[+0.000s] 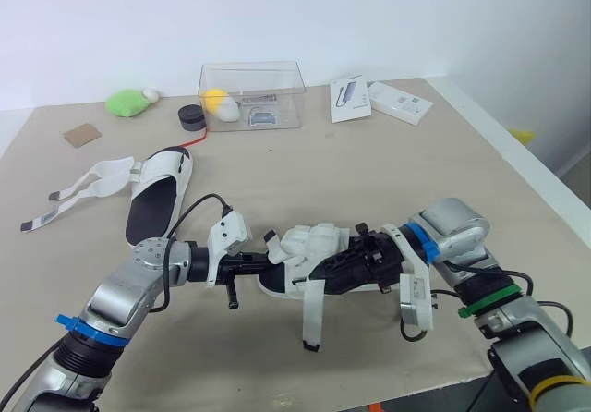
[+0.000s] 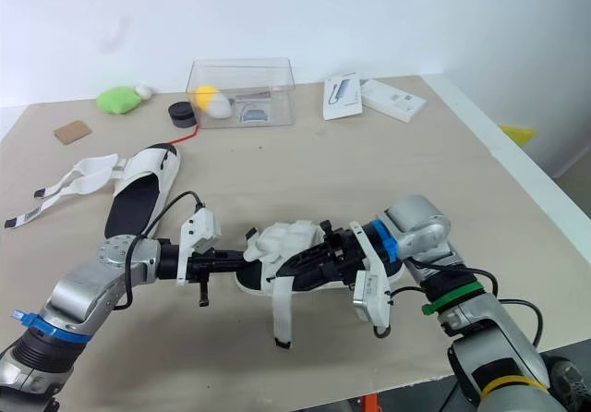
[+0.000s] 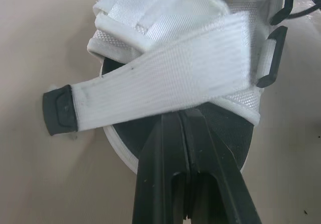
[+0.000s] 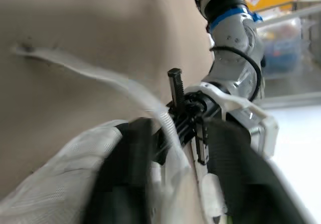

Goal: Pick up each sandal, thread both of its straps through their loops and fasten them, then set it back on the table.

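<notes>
At the near edge of the table (image 1: 388,181), read from your left. The second sandal (image 1: 159,199) lies flat at ten o'clock from the work, with its unfastened straps (image 1: 92,183) splayed out toward nine. Next comes your left gripper (image 1: 257,262), whose fingers (image 3: 165,148) are drawn together to a point at the toe rim of the held sandal (image 1: 309,246), just under a white strap (image 3: 165,83) that crosses them. I cannot tell whether they actually pinch anything. The held sandal sits between both arms with its long axis running nine to three, toe toward the left gripper. One loose strap (image 1: 312,315) dangles toward six. At three o'clock your right gripper (image 1: 365,260) is opening at the sandal's heel half, a finger on either side. The dangling strap looks about equally near to both arms, but the right is the one coming free to fetch it. Far back at twelve o'clock stands a clear box (image 1: 251,72) holding a yellow lump (image 1: 214,99), a white lump (image 1: 227,112) and a small dark item (image 1: 263,117).
</notes>
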You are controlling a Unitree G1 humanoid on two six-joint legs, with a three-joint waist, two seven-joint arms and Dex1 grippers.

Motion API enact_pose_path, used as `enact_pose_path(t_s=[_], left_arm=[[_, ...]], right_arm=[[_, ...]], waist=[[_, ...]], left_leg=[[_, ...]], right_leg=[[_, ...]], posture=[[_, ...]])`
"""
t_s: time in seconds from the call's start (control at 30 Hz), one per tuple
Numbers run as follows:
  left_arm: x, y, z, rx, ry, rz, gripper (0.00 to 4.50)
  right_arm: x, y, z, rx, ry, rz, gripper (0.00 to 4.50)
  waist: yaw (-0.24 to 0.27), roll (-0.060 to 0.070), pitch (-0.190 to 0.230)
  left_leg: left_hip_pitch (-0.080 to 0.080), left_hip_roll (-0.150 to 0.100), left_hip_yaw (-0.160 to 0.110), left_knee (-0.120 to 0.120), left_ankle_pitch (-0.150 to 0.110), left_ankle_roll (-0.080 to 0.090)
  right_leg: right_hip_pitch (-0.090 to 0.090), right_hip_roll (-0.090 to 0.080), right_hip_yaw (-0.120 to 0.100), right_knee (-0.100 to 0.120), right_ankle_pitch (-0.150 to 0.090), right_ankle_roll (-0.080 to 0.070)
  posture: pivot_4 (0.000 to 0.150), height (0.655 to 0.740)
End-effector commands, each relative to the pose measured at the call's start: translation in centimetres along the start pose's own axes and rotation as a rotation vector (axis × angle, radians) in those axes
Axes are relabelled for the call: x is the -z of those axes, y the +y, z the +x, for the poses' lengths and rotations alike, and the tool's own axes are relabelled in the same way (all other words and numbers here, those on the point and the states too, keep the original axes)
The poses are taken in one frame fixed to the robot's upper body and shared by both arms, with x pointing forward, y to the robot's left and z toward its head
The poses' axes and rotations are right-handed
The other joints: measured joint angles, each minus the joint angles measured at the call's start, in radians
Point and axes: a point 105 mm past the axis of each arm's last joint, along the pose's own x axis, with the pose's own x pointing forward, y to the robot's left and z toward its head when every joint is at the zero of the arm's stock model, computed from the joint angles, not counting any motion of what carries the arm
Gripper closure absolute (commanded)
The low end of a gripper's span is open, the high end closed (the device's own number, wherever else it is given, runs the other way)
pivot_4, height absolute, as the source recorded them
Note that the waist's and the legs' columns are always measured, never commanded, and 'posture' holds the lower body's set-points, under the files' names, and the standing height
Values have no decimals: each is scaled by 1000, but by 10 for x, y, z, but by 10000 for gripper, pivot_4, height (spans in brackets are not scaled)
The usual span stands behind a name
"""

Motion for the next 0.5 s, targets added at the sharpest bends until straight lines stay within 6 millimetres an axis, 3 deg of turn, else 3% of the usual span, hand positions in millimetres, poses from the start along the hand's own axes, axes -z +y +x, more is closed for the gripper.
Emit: enact_pose_path(t_s=[0.03,0.1,0.13,0.2,0.33,0.5], left_arm=[[2,-2,0,-6,7,-6,45000],[2,-2,0,-6,6,-7,45000],[3,-2,0,-6,6,-9,45000],[3,-3,0,-4,5,-13,45000],[5,-5,0,1,5,-23,45000],[4,-6,1,8,6,-26,45000]], right_arm=[[-13,-4,-7,12,-19,37,9331],[-18,-2,-12,20,-12,114,1093],[-21,-3,-17,54,0,232,398],[-23,-9,-24,134,23,457,398],[-33,-15,-32,208,60,1221,398],[-39,-4,-23,242,81,1761,398]], waist=[[3,0,0],[7,0,0],[9,0,0],[14,0,0],[24,4,1],[27,-3,-1]], left_leg=[[0,0,0,0,0,0],[0,-1,-1,0,0,0],[0,-1,-1,0,0,0],[0,-1,-1,0,0,1],[-2,-2,0,0,0,1],[0,0,-7,1,0,1]], right_leg=[[0,0,0,0,0,0],[1,-1,-1,0,-1,-1],[1,-2,-1,0,-1,-1],[0,-3,-1,0,-1,-1],[-1,-5,-1,1,-1,-1],[2,-2,-7,0,-6,-2]], posture=[[1500,7400],[1500,7400],[1500,7400],[1500,7400],[1500,7400],[1500,7400]])
